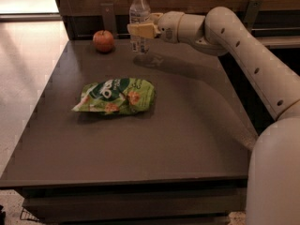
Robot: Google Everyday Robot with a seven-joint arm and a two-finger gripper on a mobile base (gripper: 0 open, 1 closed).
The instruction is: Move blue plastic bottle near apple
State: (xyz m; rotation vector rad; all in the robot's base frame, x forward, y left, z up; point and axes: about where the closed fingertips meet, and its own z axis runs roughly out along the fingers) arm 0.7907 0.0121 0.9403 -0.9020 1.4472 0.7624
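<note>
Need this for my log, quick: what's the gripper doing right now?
Gripper: closed on the blue plastic bottle, at the far edge of the table, not touching the apple.

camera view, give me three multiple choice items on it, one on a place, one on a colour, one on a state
1. Where on the table is the apple?
A. far left part
B. near right corner
C. middle of the near edge

2. What colour is the snack bag mostly?
A. green
B. blue
C. black

3. How is the blue plastic bottle?
A. lying flat
B. upright, held in the gripper
C. upside down

Answers:
1 A, the apple sits by the far edge, left of the bottle.
2 A, the bag is green with orange patches.
3 B, the bottle is cap up at the far side, with the gripper closed on its label.
</note>
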